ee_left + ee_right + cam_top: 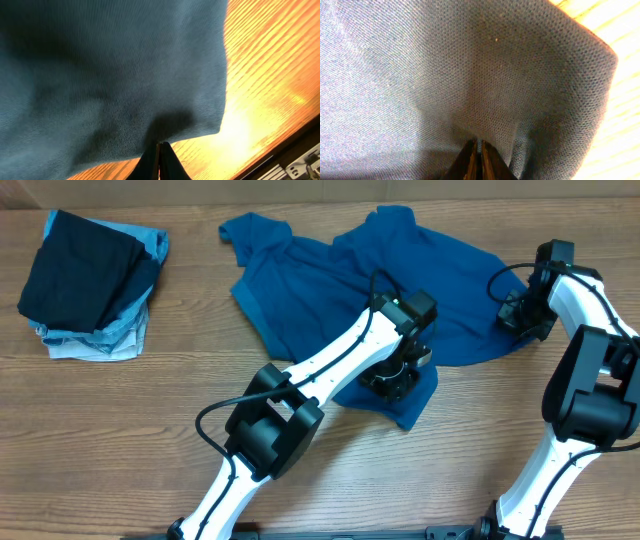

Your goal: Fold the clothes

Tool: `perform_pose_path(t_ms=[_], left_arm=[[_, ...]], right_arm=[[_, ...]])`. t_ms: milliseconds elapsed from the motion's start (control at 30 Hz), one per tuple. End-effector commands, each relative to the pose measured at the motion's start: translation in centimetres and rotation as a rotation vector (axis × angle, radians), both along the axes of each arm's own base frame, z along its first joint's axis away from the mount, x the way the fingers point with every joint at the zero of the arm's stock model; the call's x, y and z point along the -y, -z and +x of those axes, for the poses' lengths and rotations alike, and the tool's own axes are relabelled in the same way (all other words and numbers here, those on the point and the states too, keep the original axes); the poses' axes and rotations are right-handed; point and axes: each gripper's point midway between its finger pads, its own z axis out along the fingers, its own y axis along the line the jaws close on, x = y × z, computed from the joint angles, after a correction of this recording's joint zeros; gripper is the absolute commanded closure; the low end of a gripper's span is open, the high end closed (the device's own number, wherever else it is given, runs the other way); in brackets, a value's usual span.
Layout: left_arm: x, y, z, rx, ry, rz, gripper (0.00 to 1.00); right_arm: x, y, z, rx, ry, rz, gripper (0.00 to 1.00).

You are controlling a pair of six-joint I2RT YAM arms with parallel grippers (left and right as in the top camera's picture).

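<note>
We see the left tool (159, 159) clamped on a fold of the blue T-shirt (330, 270). The shirt lies crumpled on the worktop (150, 430) between this tool and the right tool (478, 156), which pinches its edge. Well left of both, a black garment (80, 275) tops pale-blue garments (95, 342).

Both arms wear white link shells between chunky black joint housings. A black cable (205, 425) loops beside the left arm (330, 360); another arcs off the right arm (577, 300). Jaws are dark wedges.
</note>
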Motion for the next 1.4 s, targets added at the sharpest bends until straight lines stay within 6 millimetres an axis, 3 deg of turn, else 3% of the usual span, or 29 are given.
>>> perform_pose_path(t_ms=[0, 167, 400, 567, 833, 967, 1200, 1267, 1367], left_arm=[[-0.9, 2.3, -1.0, -0.050, 0.016, 0.030, 0.96], [-1.0, 3.3, -1.3, -0.066, -0.010, 0.027, 0.96], [2.1, 3.4, 1.6, 0.018, -0.138, -0.081, 0.96], [2.8, 3.7, 3.2, 0.094, -0.175, -0.091, 0.96], [1.3, 4.0, 1.3, 0.019, -0.191, -0.017, 0.96], [1.4, 5.6, 1.4, -0.009, -0.202, -0.014, 0.96], [-2.0, 5.9, 0.8, -0.163, -0.326, 0.072, 0.96], [-4.4, 5.5, -0.2, -0.215, -0.290, 0.141, 0.96], [-10.2, 5.2, -0.3, -0.169, -0.232, 0.379, 0.96]], right_arm=[[-0.4, 4.1, -2.1, -0.095, 0.005, 0.028, 0.91], [-0.4, 4.1, -2.1, -0.095, 0.005, 0.027, 0.91], [-0.4, 4.1, -2.1, -0.098, 0.005, 0.028, 0.91], [-0.4, 4.1, -2.1, -0.096, 0.005, 0.028, 0.91], [-0.4, 4.1, -2.1, -0.096, 0.005, 0.027, 0.90], [-0.4, 4.1, -2.1, -0.096, 0.005, 0.027, 0.90], [-0.3, 4.1, -2.0, -0.094, 0.001, 0.023, 0.90], [-0.3, 4.1, -2.0, -0.093, 0.002, 0.022, 0.90], [-0.3, 4.1, -2.0, -0.094, 0.001, 0.021, 0.90]])
